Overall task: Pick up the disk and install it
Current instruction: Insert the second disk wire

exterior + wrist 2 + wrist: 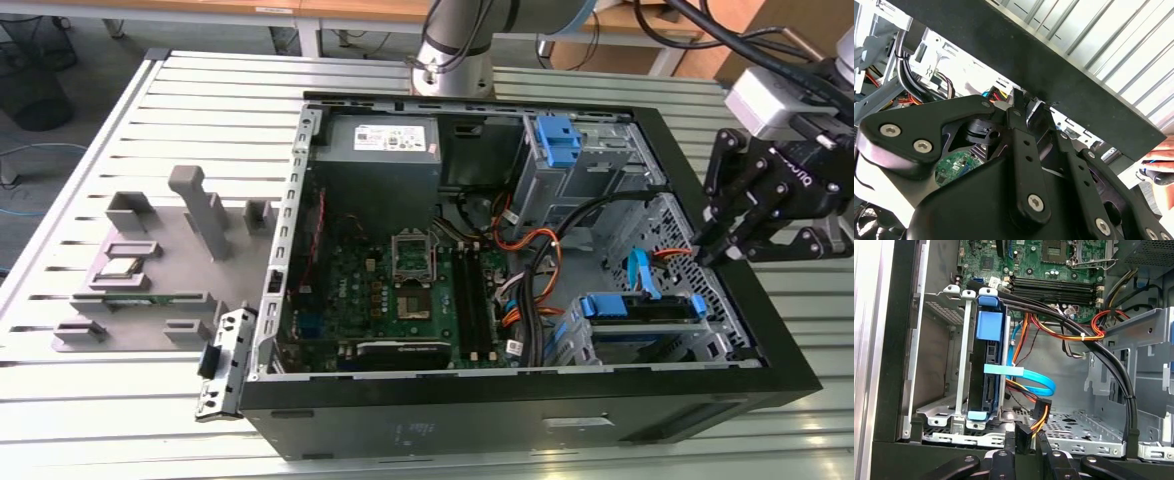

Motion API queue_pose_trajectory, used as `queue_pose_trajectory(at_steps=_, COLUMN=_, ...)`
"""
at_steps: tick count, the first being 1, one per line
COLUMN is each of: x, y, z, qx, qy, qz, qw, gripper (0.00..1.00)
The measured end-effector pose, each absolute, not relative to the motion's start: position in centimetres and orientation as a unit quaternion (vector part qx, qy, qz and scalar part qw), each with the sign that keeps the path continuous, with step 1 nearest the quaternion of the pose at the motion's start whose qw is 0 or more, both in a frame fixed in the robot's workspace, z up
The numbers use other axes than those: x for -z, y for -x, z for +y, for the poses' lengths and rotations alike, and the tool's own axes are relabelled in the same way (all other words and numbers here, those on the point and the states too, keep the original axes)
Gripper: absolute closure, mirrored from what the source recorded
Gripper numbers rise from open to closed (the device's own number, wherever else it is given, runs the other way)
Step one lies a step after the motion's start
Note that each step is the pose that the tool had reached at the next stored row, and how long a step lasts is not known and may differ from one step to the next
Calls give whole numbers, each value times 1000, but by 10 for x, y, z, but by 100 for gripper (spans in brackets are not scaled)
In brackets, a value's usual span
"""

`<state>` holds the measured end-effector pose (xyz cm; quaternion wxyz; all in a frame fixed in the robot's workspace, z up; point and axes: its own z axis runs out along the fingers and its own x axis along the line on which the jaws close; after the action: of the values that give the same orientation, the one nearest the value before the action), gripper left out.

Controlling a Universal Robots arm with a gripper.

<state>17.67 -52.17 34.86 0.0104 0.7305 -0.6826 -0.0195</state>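
The disk [641, 308] stands on edge in the metal drive cage at the case's near right corner, held by its blue carrier. In the first wrist view the disk [989, 330] is seated between the cage rails, with a light blue flat cable crossing its end. My gripper [705, 258] hangs above the case's right wall, just right of the cage. Its fingers are close together in both wrist views [1025, 102] [1026, 440]. A black power connector [1022, 435] on yellow and orange wires lies right by the fingertips; I cannot tell whether they touch.
The open computer case [534, 395] lies on a slatted table. A second blue bracket [558, 140] sits in the far bay beside the grey power supply [380, 140]. Black cable bundles [1114, 370] arch over the cage. Grey fixtures [147, 260] stand at the exterior view's left. A hand [1160, 162] shows beyond the case wall.
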Motion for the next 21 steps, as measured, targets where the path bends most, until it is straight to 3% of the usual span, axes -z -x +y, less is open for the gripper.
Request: queue_pose_trajectory(at_steps=21, x=-347, y=-170, z=-530, qx=19, qy=-718, qz=-695, qw=11, gripper=69)
